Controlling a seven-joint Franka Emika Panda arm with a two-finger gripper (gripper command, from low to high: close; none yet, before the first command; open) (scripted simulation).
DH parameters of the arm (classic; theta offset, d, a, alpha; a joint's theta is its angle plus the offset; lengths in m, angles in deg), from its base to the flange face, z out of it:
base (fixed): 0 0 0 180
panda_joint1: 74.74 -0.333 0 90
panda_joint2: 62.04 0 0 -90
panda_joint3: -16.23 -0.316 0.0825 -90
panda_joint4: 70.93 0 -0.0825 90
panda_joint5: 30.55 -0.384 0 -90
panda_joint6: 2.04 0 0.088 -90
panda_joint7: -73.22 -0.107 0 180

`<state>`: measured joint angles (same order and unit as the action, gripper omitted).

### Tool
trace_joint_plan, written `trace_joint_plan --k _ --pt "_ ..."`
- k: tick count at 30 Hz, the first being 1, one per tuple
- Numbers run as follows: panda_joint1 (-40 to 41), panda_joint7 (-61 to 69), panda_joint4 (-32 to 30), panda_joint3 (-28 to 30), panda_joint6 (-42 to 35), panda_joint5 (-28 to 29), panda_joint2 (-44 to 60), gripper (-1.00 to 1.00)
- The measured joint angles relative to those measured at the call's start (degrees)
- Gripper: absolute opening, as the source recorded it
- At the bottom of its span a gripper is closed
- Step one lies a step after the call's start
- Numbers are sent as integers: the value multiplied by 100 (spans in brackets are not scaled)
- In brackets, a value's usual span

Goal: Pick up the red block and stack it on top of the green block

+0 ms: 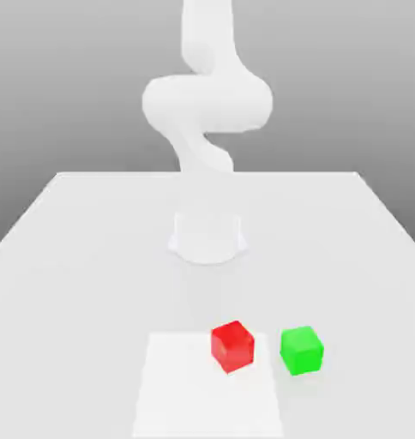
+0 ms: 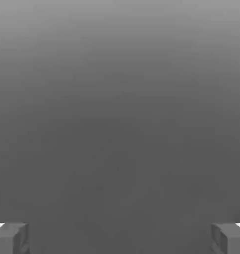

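Red block [image 1: 232,347] on white patch [image 1: 202,394], beside green block [image 1: 302,351], apart. Gripper [image 2: 120,239] spread wide, nothing between fingertips. Arm [image 1: 208,103] raised beyond blocks. Likely hazard: both blocks sit angled; misaligned descent could pinch corners, twist red, or nudge green.

Solid red block [image 1: 233,346], solid green block [image 1: 302,351], white arm [image 1: 208,103].
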<state>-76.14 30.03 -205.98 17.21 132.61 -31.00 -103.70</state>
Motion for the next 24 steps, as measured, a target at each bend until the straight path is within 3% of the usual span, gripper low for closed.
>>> trace_joint_plan --k 17,24 --pt "-831 1951 -2621 292 2417 6 3637 0" --pt "-751 2222 -2639 124 3635 -153 5116 0"
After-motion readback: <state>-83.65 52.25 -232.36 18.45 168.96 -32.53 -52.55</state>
